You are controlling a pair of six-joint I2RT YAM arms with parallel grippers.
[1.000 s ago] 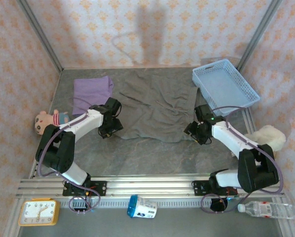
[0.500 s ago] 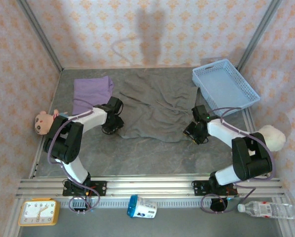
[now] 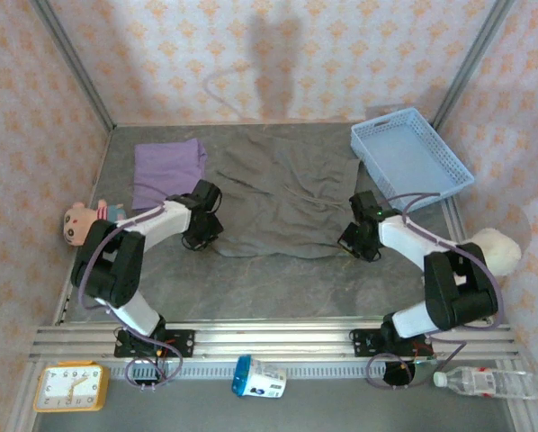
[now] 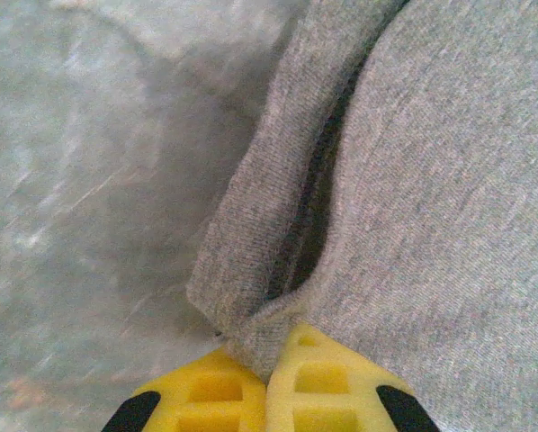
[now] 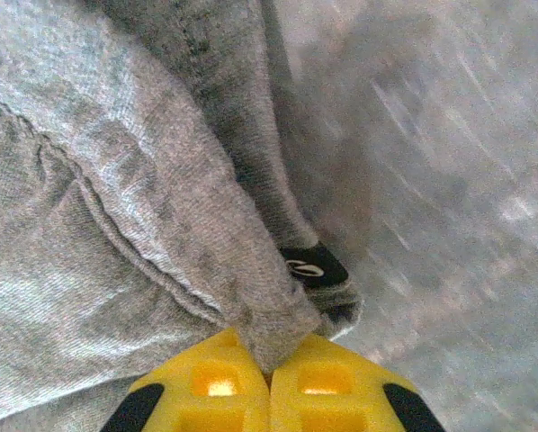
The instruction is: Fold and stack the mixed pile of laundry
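Trousers point(image 3: 287, 193) lie mid-frame on the desk point(image 3: 251, 279); left pincer point(image 4: 267, 371) and right pincer point(image 5: 269, 364) each clamp a lower corner.

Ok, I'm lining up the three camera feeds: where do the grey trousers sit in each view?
Top external: grey trousers spread out at centre.
Left wrist: covering the right half, a corner pinched by the left gripper at bottom.
Right wrist: covering the left half, a corner pinched by the right gripper at bottom.
Shared landmark: the bare grey table beside the cloth.
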